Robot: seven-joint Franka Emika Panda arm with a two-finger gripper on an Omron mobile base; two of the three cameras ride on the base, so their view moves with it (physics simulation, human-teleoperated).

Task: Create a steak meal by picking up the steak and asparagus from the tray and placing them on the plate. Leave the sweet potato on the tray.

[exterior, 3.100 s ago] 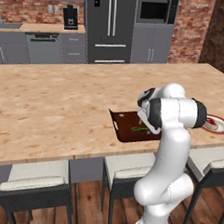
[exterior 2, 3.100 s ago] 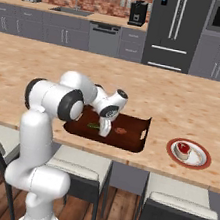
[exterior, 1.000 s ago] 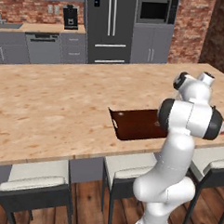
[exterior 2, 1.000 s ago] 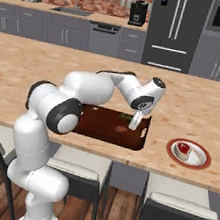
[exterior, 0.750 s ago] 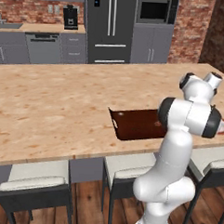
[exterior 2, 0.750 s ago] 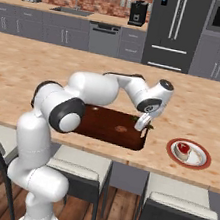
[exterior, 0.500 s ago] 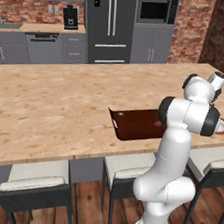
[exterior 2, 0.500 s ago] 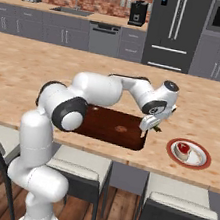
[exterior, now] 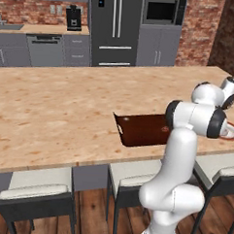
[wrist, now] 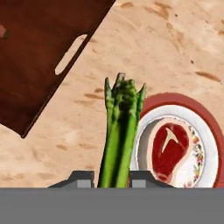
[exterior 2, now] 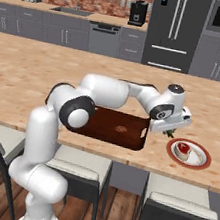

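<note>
Now the gripper [exterior 2: 168, 130] sits past the tray's [exterior 2: 128, 135] right end, over bare surface [exterior 2: 32, 73] between tray and plate [exterior 2: 202, 159], where three seconds ago it was low over the tray's middle. Over the last second it has swung steadily rightward, and the asparagus [wrist: 120, 135] has come with it: in the hand view the green stalks rise straight up from between the two fingers [wrist: 83, 178], which are clamped on the bundle's lower end. From the right base view a bit of green shows under the hand, clear of the surface.

The steak [wrist: 169, 151] already lies on the plate, near the front edge of the surface toward its right end. The asparagus tips hang just beside the plate's near rim, not yet over it. On the tray, a small orange-brown spot in the right base view is probably the sweet potato [exterior 2: 121, 129], left where it belongs.

So the lift and most of the carry look done. What remains, by my reading, is a short further move over the plate, a lowering beside the steak, and a release.
</note>
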